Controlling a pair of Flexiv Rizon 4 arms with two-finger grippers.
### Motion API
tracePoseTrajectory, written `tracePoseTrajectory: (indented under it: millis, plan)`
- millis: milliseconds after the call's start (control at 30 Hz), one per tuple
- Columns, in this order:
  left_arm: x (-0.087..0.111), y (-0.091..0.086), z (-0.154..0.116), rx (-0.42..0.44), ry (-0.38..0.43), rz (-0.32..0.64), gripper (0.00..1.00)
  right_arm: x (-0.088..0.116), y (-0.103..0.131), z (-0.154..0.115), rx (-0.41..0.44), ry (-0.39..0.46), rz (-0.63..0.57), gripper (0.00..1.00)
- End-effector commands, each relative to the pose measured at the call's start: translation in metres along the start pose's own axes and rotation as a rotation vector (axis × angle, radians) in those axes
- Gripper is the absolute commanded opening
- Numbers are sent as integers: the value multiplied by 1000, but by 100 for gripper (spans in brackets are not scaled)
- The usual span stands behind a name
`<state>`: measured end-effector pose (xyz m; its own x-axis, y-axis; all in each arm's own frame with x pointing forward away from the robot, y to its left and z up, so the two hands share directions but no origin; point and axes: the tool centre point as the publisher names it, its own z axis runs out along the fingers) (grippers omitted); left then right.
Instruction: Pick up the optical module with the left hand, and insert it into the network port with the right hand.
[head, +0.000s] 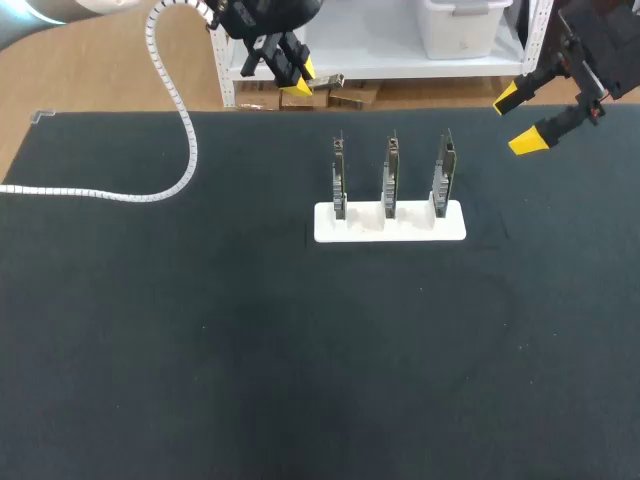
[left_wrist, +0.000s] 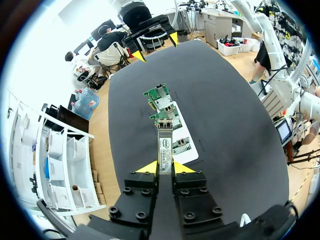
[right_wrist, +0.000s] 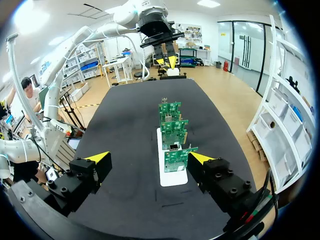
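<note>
now left fingers (left_wrist: 147, 168) clamp optical module (left_wrist: 164, 149); right fingers (right_wrist: 98, 159) wide apart, empty; three boards (head: 391, 172) upright in holder (head: 390, 229).

Table cover (head: 200, 350) is matt black, cloth or felt by the look of it, a bit creased near the base (head: 455, 228), which is smooth white plastic. Boards (head: 391, 175) are green laminate with shiny metal ports (left_wrist: 168, 120). Module (left_wrist: 164, 145) is bare silvery metal with a papery label. Left gripper (left_wrist: 164, 169) and right gripper (right_wrist: 150, 159) are matt black with bolt heads and smooth yellow tips. Cable wrap (head: 185, 130) is ribbed white plastic.
</note>
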<state>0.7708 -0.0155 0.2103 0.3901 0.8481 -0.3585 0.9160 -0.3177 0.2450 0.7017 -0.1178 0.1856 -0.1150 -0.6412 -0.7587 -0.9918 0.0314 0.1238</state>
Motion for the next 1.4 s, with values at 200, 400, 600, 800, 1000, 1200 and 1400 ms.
tracePoseTrajectory:
  millis: [200,400,600,800,1000,1200,1400]
  plan:
    - [0,-1,0,-2,2,1,0,0,1,0,4,1,0,100]
    - [-15,-2,-4,-26,-5,10,0,0,1,0,4,1,0,100]
    - [-51,-7,-24,-67,-41,-32,0,0,1,0,4,1,0,100]
    - [-74,-18,-17,-76,-151,-130,0,0,1,0,4,1,0,100]
    - [-96,-26,9,-197,-295,-164,0,0,1,0,4,1,0,100]
    - [-118,-25,26,-237,-377,-172,0,0,1,0,4,1,0,100]
    - [-135,-27,28,-263,-446,-182,0,0,1,0,4,1,0,100]
